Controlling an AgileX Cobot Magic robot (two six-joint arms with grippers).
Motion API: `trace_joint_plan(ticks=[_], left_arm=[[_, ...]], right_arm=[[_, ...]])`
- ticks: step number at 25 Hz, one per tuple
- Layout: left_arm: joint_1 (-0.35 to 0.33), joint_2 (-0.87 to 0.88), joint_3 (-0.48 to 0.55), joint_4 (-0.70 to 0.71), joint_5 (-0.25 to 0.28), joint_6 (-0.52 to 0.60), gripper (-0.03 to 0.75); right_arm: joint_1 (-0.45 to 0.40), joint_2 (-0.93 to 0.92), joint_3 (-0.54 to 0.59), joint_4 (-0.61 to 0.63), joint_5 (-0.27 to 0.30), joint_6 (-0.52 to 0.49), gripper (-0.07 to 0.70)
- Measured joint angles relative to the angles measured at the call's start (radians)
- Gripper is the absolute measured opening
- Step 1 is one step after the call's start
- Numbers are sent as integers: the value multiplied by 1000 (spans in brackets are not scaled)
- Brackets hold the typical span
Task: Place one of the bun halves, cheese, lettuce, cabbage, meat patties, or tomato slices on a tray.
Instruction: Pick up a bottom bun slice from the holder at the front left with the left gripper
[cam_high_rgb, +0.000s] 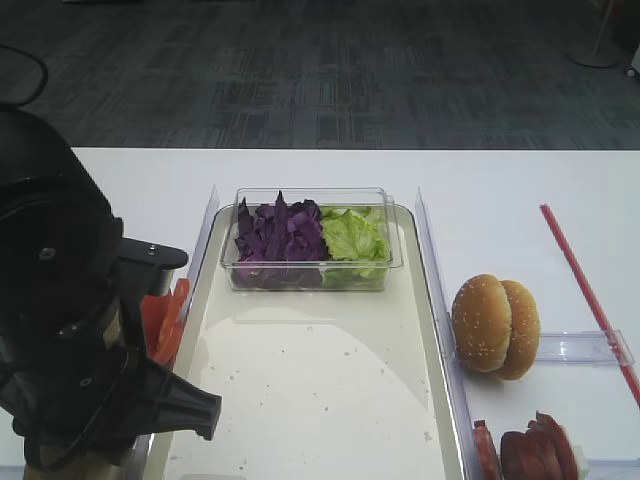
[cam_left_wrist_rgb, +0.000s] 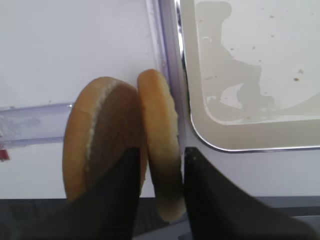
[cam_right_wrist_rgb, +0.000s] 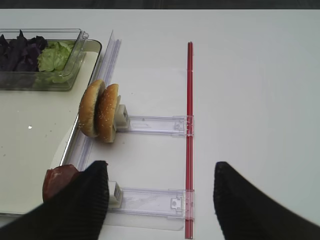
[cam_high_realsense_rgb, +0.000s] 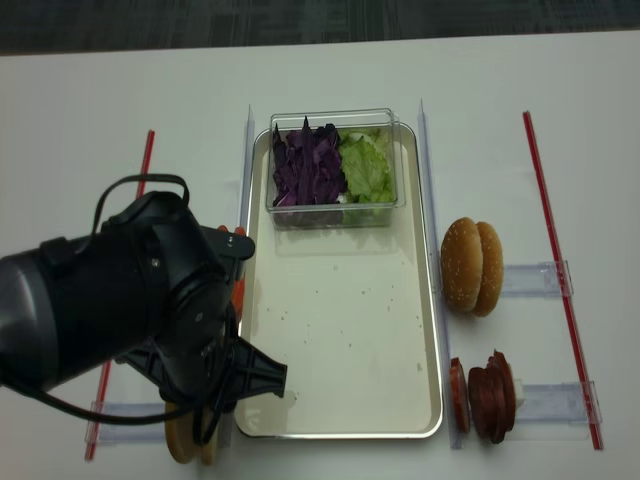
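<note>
- Black fingers of the left gripper (cam_left_wrist_rgb: 159, 192) sit either side of the inner bun half (cam_left_wrist_rgb: 159, 145) in the left wrist view, one pad in the gap between the two upright halves, the other on the tray side. Jaws look narrowed nearly onto it, but whether they're actually pinching it yet can't be told.
- That bun half stands on edge just beside the tray (cam_left_wrist_rgb: 250, 135) corner, leaning on its neighbour (cam_left_wrist_rgb: 102, 135), both propped at a clear plastic rack (cam_left_wrist_rgb: 35, 125).
- So the step looks like the grab: closing on one bun half before carrying it over.
- Next move probably calls for a firm squeeze, a straight lift clear of the other half and the raised metal rim, then a short shift right to lay it on the bare cream surface.
- Further out: a clear tub (cam_high_rgb: 310, 240) at the far end of the tray holds purple cabbage (cam_high_rgb: 278, 235) and green lettuce (cam_high_rgb: 352, 235).
- Right gripper (cam_right_wrist_rgb: 160, 200) hangs wide open over its own side with nothing in it, near the sesame bun tops (cam_right_wrist_rgb: 100, 112) and the meat patties (cam_high_realsense_rgb: 492, 392).
</note>
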Motion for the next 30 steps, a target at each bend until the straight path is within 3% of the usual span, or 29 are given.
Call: trace_joint_plan(ticks=[13,30], left_arm=[[0,0,0,4,7,0,106],[0,0,-2,4,49,36,97]], right_arm=[[0,0,0,0,0,0,481],[0,0,0,0,0,0,481]])
